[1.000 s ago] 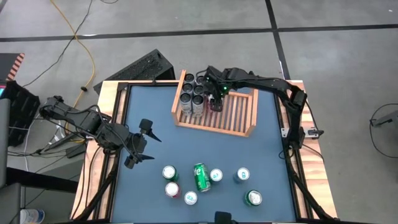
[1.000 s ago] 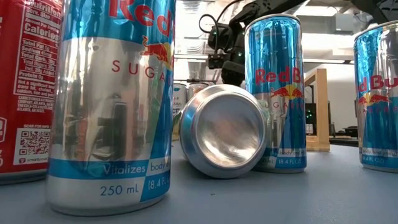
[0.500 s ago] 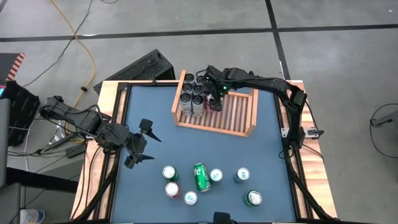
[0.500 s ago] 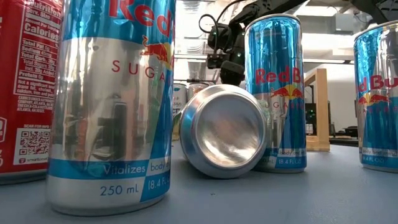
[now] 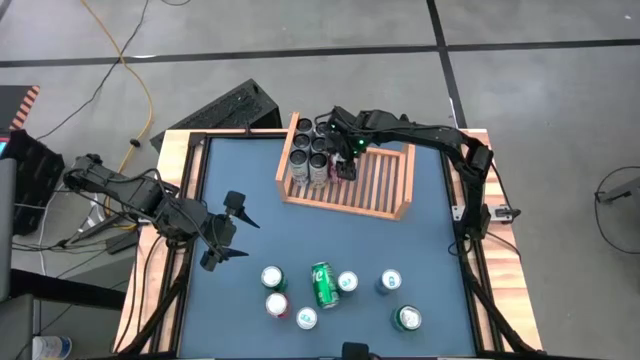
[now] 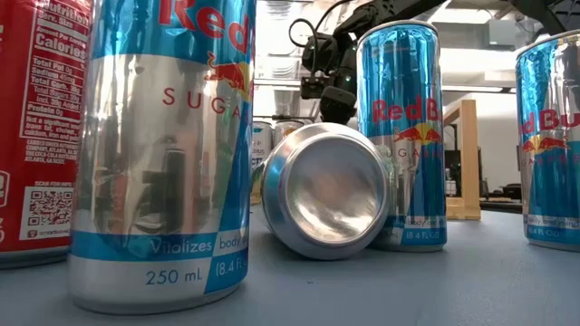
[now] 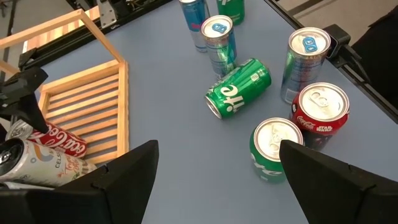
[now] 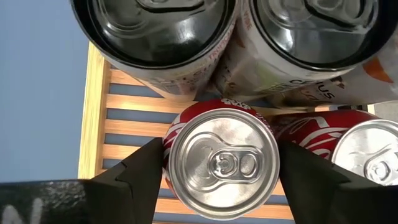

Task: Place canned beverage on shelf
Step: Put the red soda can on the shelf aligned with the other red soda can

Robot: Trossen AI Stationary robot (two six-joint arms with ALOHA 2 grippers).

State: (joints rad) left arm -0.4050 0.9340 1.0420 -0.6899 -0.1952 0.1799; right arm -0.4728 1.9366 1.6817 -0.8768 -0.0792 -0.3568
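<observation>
Remote station, overhead feed: I count one wooden shelf [image 5: 403,190] and two grippers, the left gripper [image 5: 249,238] and the right gripper [image 5: 343,166]. Seven loose cans [image 5: 390,282] sit near me: six are upright, one red can [image 5: 277,305] among them, and one green can [image 5: 322,286] lies on its side. At least six shelf cans [image 5: 299,160] stand far left; the rest are hidden.
</observation>
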